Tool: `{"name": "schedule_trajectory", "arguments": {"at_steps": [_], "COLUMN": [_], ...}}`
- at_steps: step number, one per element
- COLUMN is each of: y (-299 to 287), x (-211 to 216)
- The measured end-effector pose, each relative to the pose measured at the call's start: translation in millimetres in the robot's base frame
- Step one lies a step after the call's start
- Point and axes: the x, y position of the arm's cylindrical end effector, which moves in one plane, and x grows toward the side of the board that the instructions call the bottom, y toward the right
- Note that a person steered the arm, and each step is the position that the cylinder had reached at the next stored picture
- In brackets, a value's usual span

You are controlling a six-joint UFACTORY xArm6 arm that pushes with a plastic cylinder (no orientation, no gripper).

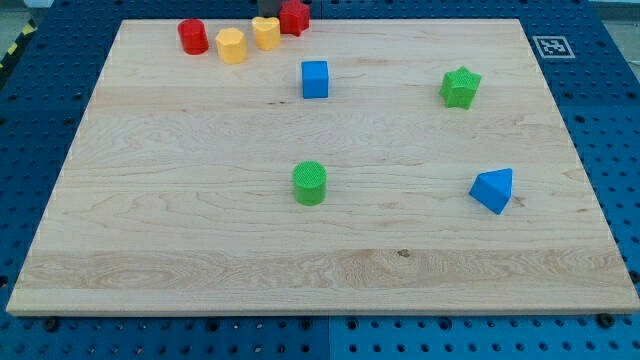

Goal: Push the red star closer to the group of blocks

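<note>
The red star [295,17] lies at the top edge of the wooden board [180,220], just right of a yellow block [266,33]. A yellow hexagon [231,45] and a red cylinder [193,36] continue the row to the left. Only the dark lower end of the rod shows at the view's top; my tip [268,13] sits just above the yellow block and against the red star's left side.
A blue cube [315,79] lies below the row. A green star [460,87] is at the upper right, a green cylinder [310,183] near the middle, and a blue triangular block [493,190] at the right.
</note>
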Motion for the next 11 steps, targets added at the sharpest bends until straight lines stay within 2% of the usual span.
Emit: {"name": "schedule_trajectory", "arguments": {"at_steps": [2, 5, 6, 7, 10, 11], "y": [48.3, 188.9, 235.5, 245.2, 197.8, 157.2], "x": [4.8, 62.7, 58.4, 19.2, 0.1, 1.3]}}
